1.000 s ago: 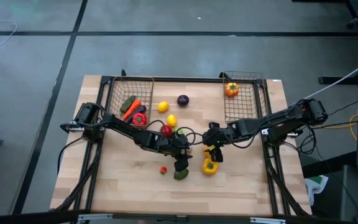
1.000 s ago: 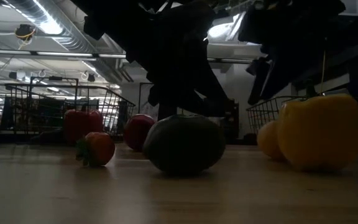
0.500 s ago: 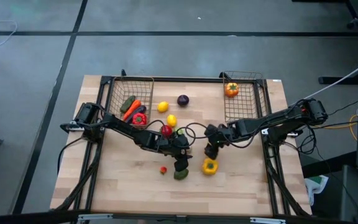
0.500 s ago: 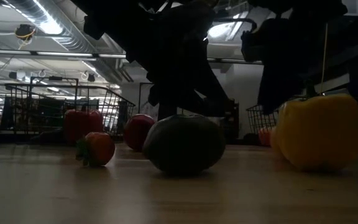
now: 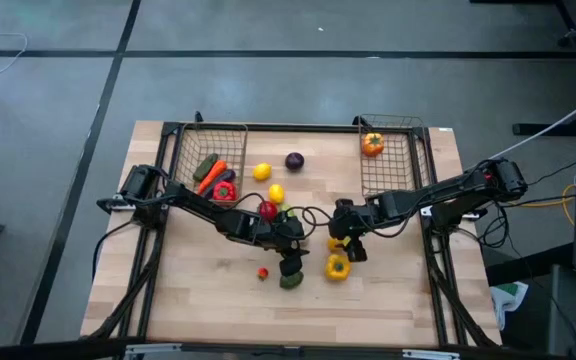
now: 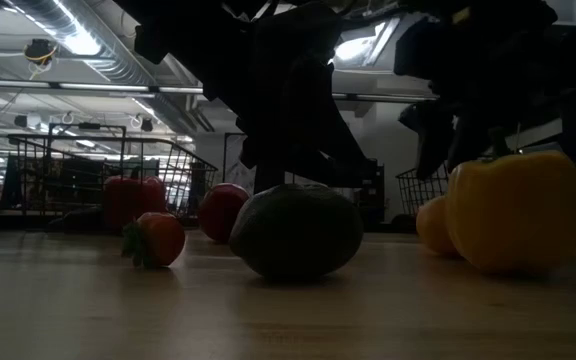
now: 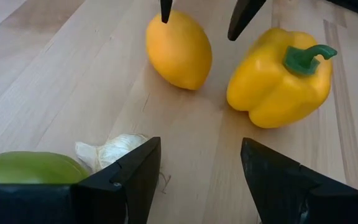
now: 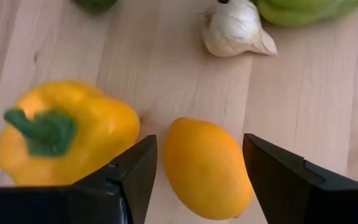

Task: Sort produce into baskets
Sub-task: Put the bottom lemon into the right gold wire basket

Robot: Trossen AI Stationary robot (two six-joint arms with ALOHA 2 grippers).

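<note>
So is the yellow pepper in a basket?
No, the yellow pepper lies on the bare wooden table, and the right basket stands well away from it.

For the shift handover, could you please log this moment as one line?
right claw: open, hovering above lemon | left claw: open, empty, near garlic | yellow pepper: on table

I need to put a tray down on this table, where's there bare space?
Bare wood along the table's near edge, below the tiny tomato and yellow pepper. The strip between the two baskets holds only a few pieces. The middle is crowded with both grippers.
</note>
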